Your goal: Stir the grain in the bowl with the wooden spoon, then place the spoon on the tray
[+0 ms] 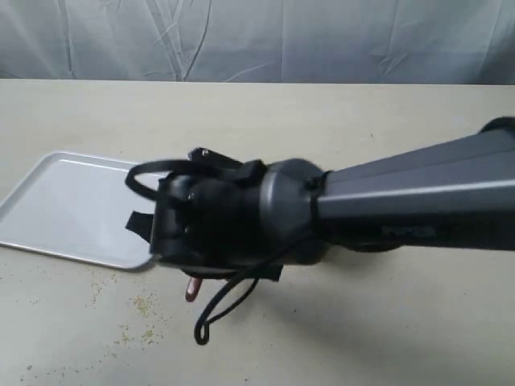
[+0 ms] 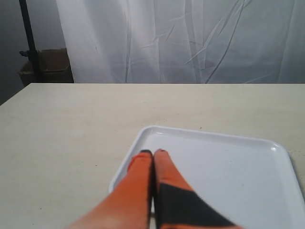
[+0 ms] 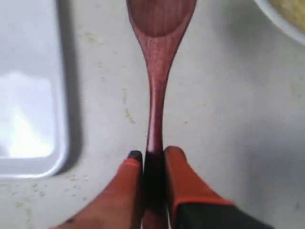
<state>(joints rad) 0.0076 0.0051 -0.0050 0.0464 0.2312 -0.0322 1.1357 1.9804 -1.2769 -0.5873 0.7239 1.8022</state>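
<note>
A matte beige surface (image 1: 362, 121) runs back to a creased white curtain (image 1: 257, 40). At the left lies the tray (image 1: 64, 201), smooth glossy white with rounded corners and a low rim. The left gripper (image 2: 153, 152) is held well above the surface, short of the tray, orange fingers pressed together on nothing. Loose yellow specks (image 1: 145, 305) dot the surface near the tray. The dark right arm (image 1: 402, 193) blocks the middle of the exterior view. The right gripper (image 3: 153, 155) clamps the slender handle of the reddish-brown wooden spoon (image 3: 159, 57), between the tray and the white bowl (image 3: 281, 21) of grain (image 3: 291, 8)
</note>
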